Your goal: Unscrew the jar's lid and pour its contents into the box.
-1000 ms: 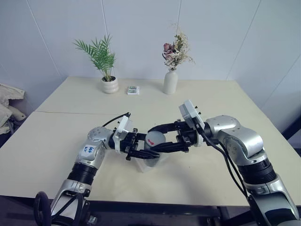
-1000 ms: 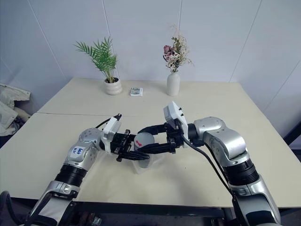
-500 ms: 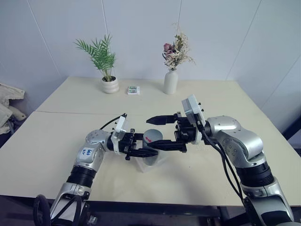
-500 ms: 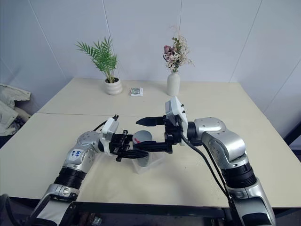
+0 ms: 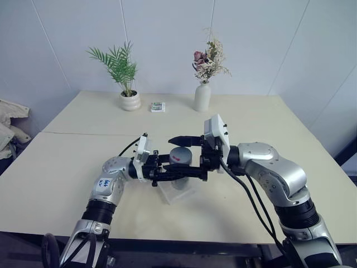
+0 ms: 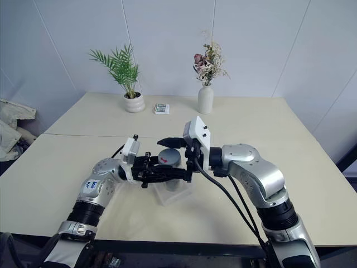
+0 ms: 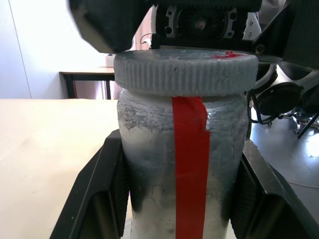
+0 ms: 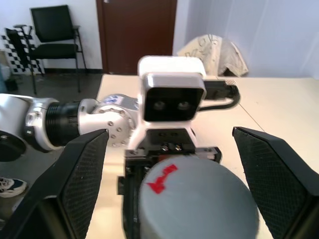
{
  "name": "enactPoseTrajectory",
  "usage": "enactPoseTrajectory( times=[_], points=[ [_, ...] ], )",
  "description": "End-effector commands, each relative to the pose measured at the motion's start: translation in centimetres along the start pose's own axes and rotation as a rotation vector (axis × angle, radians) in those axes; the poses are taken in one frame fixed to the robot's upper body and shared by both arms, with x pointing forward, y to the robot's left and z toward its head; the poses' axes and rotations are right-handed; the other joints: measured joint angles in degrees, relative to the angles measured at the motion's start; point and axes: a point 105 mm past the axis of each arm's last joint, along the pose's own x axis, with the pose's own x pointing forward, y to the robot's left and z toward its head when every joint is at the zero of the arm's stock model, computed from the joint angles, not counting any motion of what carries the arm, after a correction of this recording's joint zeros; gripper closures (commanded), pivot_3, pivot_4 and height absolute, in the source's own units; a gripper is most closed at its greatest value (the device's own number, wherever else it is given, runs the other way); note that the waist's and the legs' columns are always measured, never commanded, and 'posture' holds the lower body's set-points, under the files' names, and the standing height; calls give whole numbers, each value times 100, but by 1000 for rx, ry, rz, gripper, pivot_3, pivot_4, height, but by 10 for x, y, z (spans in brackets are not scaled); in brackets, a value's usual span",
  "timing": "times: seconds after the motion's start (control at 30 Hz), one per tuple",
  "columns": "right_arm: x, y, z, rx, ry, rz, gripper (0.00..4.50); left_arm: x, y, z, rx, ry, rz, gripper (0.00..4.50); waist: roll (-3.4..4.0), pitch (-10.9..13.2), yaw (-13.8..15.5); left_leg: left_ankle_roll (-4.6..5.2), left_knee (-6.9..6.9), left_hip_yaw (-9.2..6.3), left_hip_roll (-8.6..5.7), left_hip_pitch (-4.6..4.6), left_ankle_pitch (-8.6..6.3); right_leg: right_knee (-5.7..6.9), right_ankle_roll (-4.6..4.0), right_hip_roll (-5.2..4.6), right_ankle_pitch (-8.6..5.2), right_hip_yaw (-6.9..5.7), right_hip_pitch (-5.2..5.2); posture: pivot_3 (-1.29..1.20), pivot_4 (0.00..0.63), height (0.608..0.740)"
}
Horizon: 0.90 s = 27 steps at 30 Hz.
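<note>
Above the box point(image 5: 177, 192) on the bench point(image 5: 67, 167), our left hand point(image 5: 170, 171) clamps the jar point(image 7: 182, 164); our right hand point(image 8: 169, 179) spreads wide around its lid point(image 5: 180, 154).

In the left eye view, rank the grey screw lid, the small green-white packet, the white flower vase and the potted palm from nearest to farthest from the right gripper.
1. Round light-grey screw lid, directly between the right gripper's open fingers.
2. White flower vase, at the table's far edge, behind the gripper.
3. Small green-white packet, far edge, left of the vase.
4. Potted green palm in a white pot, far edge, farthest left.
</note>
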Motion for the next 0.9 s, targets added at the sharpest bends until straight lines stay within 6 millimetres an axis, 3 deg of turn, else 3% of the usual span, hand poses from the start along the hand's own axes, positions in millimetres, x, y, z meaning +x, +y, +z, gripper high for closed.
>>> enactPoseTrajectory(
  times=[0.03,0.33,0.57,0.9],
  points=[
    [0,-7,6,-16,-24,-37,312,5,-3,11,43,-24,-23,2392,0,0,-2,0,0,0,0,0,0,1,0,0,0,0,0,0,150,740],
    [-5,-16,5,-5,-36,-71,312,7,-4,10,40,-26,-31,2392,0,0,-3,0,-1,0,1,0,0,0,0,1,0,1,-2,0,150,740],
    [-21,-23,6,8,-36,-117,312,4,-4,10,41,-21,-20,2392,0,0,-1,0,0,1,1,0,0,1,0,1,0,1,-1,0,150,740],
    [-64,-33,2,53,-24,-217,312,-1,-4,9,45,-17,4,2392,0,0,1,0,0,3,1,0,0,0,0,2,0,3,-1,0,150,740]
  ],
)
